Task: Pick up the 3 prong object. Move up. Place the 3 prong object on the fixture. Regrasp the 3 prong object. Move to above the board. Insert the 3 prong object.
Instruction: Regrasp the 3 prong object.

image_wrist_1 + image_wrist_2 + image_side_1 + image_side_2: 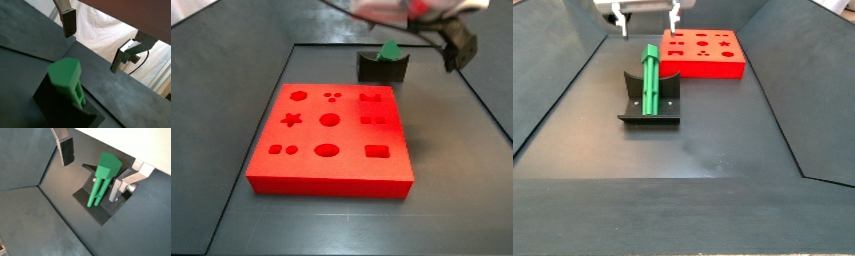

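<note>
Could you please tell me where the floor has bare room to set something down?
Free: the wide dark floor in front of the fixture, toward the camera in that side view. Crowded: the far end, where the board, the 3 prong object and the open tool cluster.

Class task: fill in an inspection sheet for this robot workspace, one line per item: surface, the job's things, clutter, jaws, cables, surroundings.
Surface: dark grey floor, bare apart from the items below.
Job's things: green 3 prong object leans on the fixture, unheld; the red board lies apart from them, cut-outs unfilled.
Clutter: nothing seen.
Jaws: the gripper hangs above the 3 prong object, jaws open and holding nothing; the fingers flank the piece in a wrist view.
Cables: one dark cable behind a finger in a wrist view.
Surroundings: dark sloped walls around the floor; white backdrop beyond.
</note>
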Tool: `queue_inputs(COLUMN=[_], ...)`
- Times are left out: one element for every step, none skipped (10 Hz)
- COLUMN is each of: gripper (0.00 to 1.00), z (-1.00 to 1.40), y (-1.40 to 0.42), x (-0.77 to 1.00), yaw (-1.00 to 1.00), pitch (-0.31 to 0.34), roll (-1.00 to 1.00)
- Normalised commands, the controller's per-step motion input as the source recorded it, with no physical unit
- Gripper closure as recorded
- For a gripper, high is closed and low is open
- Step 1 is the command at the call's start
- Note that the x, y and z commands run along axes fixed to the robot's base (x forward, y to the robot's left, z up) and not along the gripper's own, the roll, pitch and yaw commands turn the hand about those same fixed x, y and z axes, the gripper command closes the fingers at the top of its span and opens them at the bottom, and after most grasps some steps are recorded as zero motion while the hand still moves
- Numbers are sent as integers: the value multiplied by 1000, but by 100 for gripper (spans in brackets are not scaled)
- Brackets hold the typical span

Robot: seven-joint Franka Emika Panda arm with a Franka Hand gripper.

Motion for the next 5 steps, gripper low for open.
queue_inputs(gripper=[0,0,0,0,0], z=[-1000,-1000,-864,-646,-493], y=[21,16,13,5,-2], x=[81,91,90,86,86], yaw=[-29,-35,-37,-27,-18], pitch=[-68,-45,-25,3,17], roll=[63,63,63,63,67])
